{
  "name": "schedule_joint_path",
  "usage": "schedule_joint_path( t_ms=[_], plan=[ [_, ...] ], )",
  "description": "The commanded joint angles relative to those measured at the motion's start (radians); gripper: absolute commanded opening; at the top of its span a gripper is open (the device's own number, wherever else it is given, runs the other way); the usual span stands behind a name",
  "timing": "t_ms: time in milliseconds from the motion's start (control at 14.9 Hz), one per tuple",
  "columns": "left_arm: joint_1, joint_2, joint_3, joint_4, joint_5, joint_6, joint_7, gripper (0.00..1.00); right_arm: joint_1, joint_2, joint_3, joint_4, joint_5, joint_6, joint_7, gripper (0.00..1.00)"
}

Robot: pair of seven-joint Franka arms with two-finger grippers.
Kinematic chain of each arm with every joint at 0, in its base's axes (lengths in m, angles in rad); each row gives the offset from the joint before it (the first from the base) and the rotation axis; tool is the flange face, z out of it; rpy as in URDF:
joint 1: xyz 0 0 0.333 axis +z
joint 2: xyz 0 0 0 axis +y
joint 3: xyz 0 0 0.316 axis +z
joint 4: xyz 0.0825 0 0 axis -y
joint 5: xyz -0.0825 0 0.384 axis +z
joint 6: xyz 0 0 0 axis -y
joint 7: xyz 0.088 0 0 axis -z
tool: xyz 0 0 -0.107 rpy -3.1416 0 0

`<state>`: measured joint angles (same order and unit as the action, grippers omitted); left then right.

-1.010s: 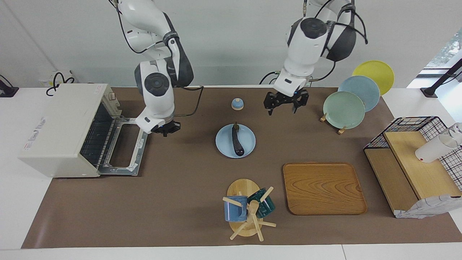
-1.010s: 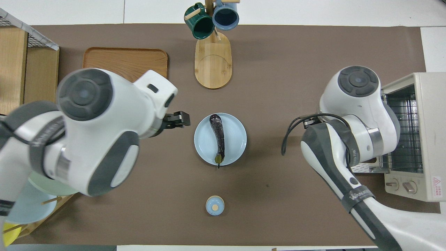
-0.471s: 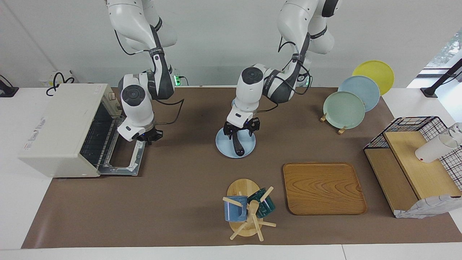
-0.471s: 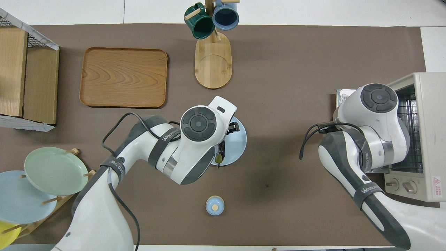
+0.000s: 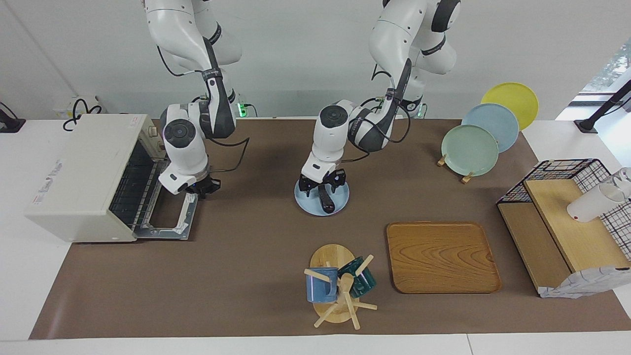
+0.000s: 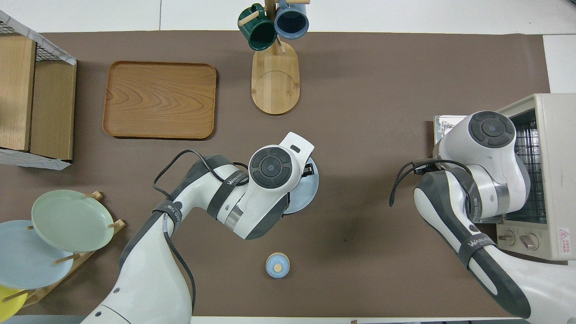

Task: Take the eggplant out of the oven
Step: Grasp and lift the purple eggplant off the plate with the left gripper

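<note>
Since the earlier frames the left gripper (image 5: pixel 323 182) has swung from upper right of the facing view down to the centre, low over the plate (image 5: pixel 340 203), and the right gripper (image 5: pixel 203 187) has shifted toward the oven door (image 5: pixel 170 209).

Left to right in the facing view: the oven (image 5: pixel 81 172) stands at the left edge, door dropped open, rack bare as far as shows. The right gripper, fingertips together and holding nothing, hangs over the door's outer edge. At centre the eggplant (image 5: pixel 325 201) lies on the plate, already out of the oven, long axis running toward the robots. The left gripper sits directly above its stem half, jaws astride it; they have not clamped yet.

Only the facing view shows the eggplant; overhead, the left arm (image 6: pixel 265 180) hides it.
</note>
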<state>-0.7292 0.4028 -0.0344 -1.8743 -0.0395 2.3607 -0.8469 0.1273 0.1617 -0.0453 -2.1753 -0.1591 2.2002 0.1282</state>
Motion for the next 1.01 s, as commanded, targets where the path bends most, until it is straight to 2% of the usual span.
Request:
schedule_joint_path(
  t_ms=[0, 135, 202, 471, 673, 808, 942],
  plan=[
    [-0.019, -0.010, 0.019, -0.039, -0.007, 0.040, -0.008, 0.53, -0.031, -0.005, 0.012, -0.014, -0.020, 0.021, -0.034, 0.00],
    [-0.019, -0.010, 0.021, -0.036, -0.007, 0.035, -0.006, 0.07, -0.031, -0.005, 0.012, -0.011, -0.068, 0.009, -0.053, 0.00],
    [-0.018, -0.010, 0.022, -0.029, -0.004, 0.026, -0.004, 0.00, -0.031, -0.005, 0.012, -0.003, -0.109, -0.005, -0.055, 0.00],
    [0.020, -0.064, 0.028, 0.004, 0.006, -0.076, 0.032, 0.00, -0.034, -0.021, 0.010, 0.089, -0.155, -0.155, -0.146, 0.00],
    [0.140, -0.125, 0.025, 0.076, 0.003, -0.229, 0.153, 0.00, -0.083, -0.047, 0.009, 0.213, -0.152, -0.331, -0.257, 0.00],
    [0.224, -0.115, 0.024, 0.165, -0.005, -0.308, 0.233, 0.00, -0.122, -0.068, 0.009, 0.274, -0.145, -0.423, -0.324, 0.00],
    [0.307, -0.092, 0.024, 0.205, -0.019, -0.320, 0.299, 0.00, -0.172, -0.115, 0.009, 0.284, -0.140, -0.450, -0.408, 0.00]
  ],
)
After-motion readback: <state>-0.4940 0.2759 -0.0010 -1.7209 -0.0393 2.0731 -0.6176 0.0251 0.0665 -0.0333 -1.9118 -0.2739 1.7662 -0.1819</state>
